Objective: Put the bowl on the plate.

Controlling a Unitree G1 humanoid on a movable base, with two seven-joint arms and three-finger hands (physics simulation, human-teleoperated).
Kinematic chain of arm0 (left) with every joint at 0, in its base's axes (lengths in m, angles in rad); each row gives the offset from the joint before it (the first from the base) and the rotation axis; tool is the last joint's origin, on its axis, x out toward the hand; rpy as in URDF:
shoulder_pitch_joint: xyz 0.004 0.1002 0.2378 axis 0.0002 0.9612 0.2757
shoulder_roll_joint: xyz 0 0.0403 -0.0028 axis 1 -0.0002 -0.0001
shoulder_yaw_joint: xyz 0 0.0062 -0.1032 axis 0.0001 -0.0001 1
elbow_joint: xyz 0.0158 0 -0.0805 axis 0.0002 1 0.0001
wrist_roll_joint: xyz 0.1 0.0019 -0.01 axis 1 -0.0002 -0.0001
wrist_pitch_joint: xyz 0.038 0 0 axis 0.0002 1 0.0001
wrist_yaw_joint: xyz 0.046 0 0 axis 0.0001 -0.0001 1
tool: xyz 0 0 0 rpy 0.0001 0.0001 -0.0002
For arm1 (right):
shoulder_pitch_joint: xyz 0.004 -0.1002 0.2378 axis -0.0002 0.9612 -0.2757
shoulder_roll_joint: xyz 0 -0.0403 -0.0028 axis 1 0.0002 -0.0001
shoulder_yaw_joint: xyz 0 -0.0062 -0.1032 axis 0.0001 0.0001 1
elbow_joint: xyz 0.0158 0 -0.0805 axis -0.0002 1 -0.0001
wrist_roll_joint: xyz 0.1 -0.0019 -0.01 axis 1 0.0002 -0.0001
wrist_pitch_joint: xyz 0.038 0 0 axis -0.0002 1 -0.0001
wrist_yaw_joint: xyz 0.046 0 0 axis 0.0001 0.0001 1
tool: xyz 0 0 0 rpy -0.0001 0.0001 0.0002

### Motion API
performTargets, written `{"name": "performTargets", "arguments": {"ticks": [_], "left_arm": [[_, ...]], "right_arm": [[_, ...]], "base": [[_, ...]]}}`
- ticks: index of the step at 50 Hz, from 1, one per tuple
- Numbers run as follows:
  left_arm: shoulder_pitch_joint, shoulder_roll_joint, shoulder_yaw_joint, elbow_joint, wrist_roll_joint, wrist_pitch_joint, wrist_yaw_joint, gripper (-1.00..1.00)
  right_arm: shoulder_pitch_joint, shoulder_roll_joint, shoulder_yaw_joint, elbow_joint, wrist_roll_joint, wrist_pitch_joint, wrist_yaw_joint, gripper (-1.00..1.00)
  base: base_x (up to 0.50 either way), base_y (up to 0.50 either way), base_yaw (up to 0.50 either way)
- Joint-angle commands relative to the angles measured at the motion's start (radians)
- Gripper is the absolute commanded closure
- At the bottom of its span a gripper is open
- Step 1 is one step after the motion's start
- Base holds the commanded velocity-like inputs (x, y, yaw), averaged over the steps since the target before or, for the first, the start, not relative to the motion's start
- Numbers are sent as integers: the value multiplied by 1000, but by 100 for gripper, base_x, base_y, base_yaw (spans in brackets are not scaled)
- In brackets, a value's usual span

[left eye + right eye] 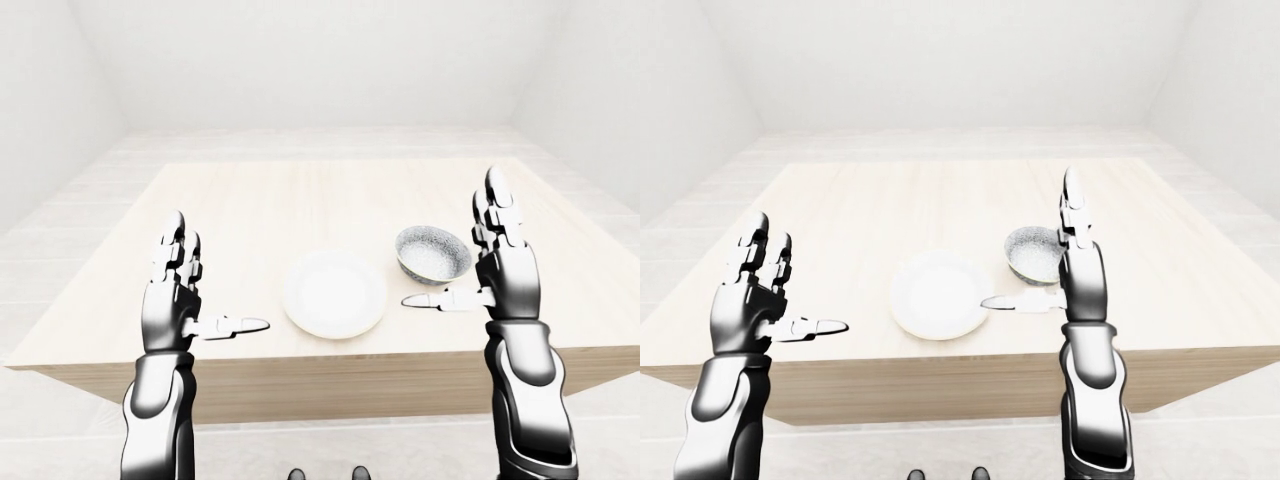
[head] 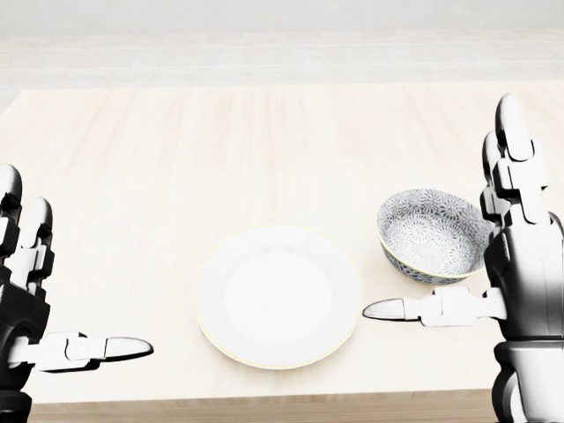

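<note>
A white round plate [image 2: 279,296] lies on the light wooden table [image 2: 220,159], near its lower edge in the head view. To its right stands a grey patterned bowl [image 2: 432,234] with a pale inside, upright and apart from the plate. My right hand [image 2: 467,256] is open beside the bowl's right rim, fingers pointing up and thumb stretched left under the bowl; it does not hold it. My left hand [image 2: 62,291] is open at the left of the plate, thumb pointing toward it, holding nothing.
The table's near edge [image 1: 320,360] runs just below both hands. White floor and white walls surround the table. Nothing else stands on the tabletop.
</note>
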Motion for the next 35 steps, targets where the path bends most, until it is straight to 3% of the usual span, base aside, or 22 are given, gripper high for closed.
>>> {"name": "performTargets", "arguments": {"ticks": [1, 13, 23, 35], "left_arm": [[-9, 5, 3, 13, 7, 0, 8, -100], [-13, 10, 9, 19, 8, 0, 3, -100], [-25, 18, 11, 39, 11, 0, -2, -100], [-18, 18, 6, 58, 32, 0, -2, -100]], "right_arm": [[-101, -59, -47, -3, -122, 0, 19, -100], [-168, -112, -31, 33, -292, 0, 80, -100], [-172, -103, 17, 204, -490, 0, 18, -100], [-189, -119, -15, 217, -561, 0, 72, -100]], "base": [[0, 0, 0], [0, 0, 0], [0, 0, 0], [0, 0, 0]]}}
